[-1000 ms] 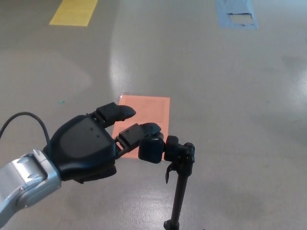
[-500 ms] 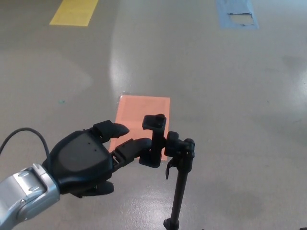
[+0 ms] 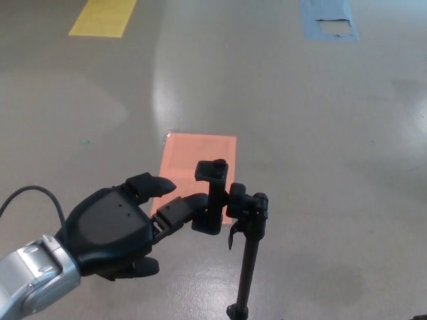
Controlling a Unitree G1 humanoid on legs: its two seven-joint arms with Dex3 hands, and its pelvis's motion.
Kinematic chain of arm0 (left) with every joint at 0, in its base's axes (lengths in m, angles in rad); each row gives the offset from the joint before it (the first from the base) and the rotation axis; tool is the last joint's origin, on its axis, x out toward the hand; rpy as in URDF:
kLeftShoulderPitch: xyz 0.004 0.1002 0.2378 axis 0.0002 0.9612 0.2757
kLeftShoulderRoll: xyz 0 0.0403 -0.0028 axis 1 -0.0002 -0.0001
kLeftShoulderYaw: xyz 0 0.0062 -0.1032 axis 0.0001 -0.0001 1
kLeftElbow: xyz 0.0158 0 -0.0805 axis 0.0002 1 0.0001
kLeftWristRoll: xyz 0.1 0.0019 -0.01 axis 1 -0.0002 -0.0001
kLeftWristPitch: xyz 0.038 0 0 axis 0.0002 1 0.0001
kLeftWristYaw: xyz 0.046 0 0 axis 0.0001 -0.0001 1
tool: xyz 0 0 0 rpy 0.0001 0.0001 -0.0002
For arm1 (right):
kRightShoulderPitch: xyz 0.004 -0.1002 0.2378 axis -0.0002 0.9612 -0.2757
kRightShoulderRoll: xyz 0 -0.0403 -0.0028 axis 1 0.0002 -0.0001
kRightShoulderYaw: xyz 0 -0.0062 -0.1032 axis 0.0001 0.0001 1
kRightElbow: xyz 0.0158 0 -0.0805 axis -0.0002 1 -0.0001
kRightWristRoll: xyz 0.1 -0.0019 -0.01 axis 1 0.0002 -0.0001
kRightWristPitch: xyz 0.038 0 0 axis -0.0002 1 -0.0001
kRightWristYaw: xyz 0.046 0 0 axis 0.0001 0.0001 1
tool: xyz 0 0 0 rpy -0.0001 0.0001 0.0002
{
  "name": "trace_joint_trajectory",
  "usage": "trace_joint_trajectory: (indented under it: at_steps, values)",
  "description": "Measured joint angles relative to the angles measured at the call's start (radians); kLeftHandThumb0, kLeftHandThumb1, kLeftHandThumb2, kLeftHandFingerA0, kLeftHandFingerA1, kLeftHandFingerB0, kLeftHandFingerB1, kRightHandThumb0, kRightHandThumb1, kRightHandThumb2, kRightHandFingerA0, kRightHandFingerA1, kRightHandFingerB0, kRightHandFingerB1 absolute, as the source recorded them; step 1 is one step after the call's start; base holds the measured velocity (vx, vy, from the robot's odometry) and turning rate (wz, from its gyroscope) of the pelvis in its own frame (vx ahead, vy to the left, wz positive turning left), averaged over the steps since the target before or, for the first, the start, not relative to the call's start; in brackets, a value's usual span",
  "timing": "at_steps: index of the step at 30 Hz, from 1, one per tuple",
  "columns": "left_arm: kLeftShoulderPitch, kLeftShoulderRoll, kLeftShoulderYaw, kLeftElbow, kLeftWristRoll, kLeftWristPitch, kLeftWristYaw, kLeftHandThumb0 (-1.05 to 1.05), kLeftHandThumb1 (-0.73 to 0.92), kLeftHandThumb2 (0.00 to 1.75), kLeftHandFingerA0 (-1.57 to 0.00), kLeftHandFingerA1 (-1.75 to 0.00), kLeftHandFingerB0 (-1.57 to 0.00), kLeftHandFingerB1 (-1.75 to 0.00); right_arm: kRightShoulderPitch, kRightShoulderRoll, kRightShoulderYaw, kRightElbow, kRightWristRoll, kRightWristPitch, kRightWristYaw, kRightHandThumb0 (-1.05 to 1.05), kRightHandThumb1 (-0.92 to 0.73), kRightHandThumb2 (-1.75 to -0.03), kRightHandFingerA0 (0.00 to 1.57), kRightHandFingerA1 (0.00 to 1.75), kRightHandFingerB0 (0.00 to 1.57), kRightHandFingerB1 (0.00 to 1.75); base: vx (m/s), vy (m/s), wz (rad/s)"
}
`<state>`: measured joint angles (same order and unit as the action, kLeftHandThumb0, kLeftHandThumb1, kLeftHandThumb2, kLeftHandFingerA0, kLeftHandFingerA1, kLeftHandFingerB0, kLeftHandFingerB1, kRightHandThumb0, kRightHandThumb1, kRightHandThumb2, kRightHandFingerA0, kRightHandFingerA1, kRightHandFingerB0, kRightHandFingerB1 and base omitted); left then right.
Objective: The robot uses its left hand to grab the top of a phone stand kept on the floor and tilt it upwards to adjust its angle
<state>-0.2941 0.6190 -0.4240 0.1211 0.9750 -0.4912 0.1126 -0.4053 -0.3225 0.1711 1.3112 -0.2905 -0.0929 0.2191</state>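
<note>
A black phone stand point(image 3: 245, 260) rises on a thin pole from the floor at the bottom centre of the head view. Its top clamp point(image 3: 213, 197) stands upright, with the upper jaw showing against an orange patch. My left hand point(image 3: 117, 230) comes in from the lower left with its fingers apart. One fingertip point(image 3: 197, 202) reaches to the clamp's lower part, touching it or just short of it. The hand holds nothing. My right hand does not show.
An orange rectangle point(image 3: 198, 160) is taped on the grey floor behind the stand. A yellow strip point(image 3: 102, 17) lies at the top left and a blue patch point(image 3: 329, 19) at the top right. A black cable point(image 3: 30, 197) loops off my left wrist.
The clamp has swung from lying behind my fingers to standing upright. My left hand has opened, let go and drawn back down and to the left.
</note>
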Motion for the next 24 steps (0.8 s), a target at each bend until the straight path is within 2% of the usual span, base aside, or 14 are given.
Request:
trace_joint_trajectory:
  at_steps: [3,4,5,11,17,18,21,22,24]
  values:
    - [-0.002,0.0,0.0,0.002,-0.001,0.0,0.001,-0.72,0.64,0.92,-0.16,-0.42,-0.02,-0.24,0.0,0.0,0.0,0.001,0.0,0.0,0.001,-0.57,-0.76,-0.63,0.34,0.43,0.31,0.35,0.0,0.0,0.0]
    - [-0.005,0.0,0.001,0.002,-0.001,0.0,0.0,-0.67,0.78,0.65,-0.2,-0.3,-0.03,-0.19,0.0,0.0,0.0,0.002,-0.001,0.0,0.001,-0.58,-0.76,-0.63,0.36,0.44,0.34,0.35,0.0,0.0,0.0]
    - [-0.008,0.0,0.002,0.001,-0.002,0.001,-0.002,-0.73,0.63,0.91,-0.15,-0.42,-0.03,-0.24,0.0,0.0,0.0,0.002,-0.001,0.0,0.002,-0.58,-0.76,-0.63,0.37,0.44,0.36,0.35,0.0,0.0,0.0]
    - [-0.048,-0.002,0.029,0.004,-0.021,0.006,-0.028,-0.74,0.63,0.91,-0.14,-0.42,-0.04,-0.25,0.0,0.0,0.0,0.004,-0.002,0.0,0.003,-0.57,-0.77,-0.62,0.31,0.4,0.27,0.33,0.0,0.0,0.0]
    - [-0.074,-0.013,0.05,0.034,-0.039,0.006,-0.03,-0.75,0.65,0.93,-0.14,-0.42,-0.03,-0.25,0.0,0.0,0.007,0.006,-0.008,0.0,0.007,-0.57,-0.77,-0.63,0.32,0.41,0.28,0.33,0.0,0.0,0.0]
    - [-0.079,-0.015,0.052,0.049,-0.04,0.006,-0.029,-0.71,0.78,0.67,-0.2,-0.3,-0.04,-0.19,-0.001,0.0,0.008,0.007,-0.01,0.0,0.008,-0.56,-0.77,-0.62,0.33,0.4,0.29,0.34,0.0,0.0,0.0]
    - [-0.084,-0.015,0.054,0.068,-0.042,0.006,-0.03,-0.71,0.8,0.66,-0.2,-0.3,-0.03,-0.18,-0.001,0.0,0.008,0.007,-0.012,0.0,0.01,-0.57,-0.77,-0.62,0.33,0.41,0.28,0.33,0.0,0.0,0.0]
    - [-0.084,-0.015,0.054,0.068,-0.042,0.006,-0.03,-0.75,0.66,0.93,-0.14,-0.41,-0.04,-0.25,-0.001,0.0,0.008,0.007,-0.012,0.0,0.01,-0.57,-0.78,-0.62,0.33,0.39,0.29,0.33,0.0,0.0,0.0]
    - [-0.084,-0.015,0.054,0.085,-0.042,0.006,-0.029,-0.76,0.67,0.95,-0.15,-0.42,-0.04,-0.25,-0.001,0.0,0.008,0.007,-0.015,0.0,0.011,-0.57,-0.78,-0.62,0.32,0.39,0.28,0.33,0.0,0.0,0.0]
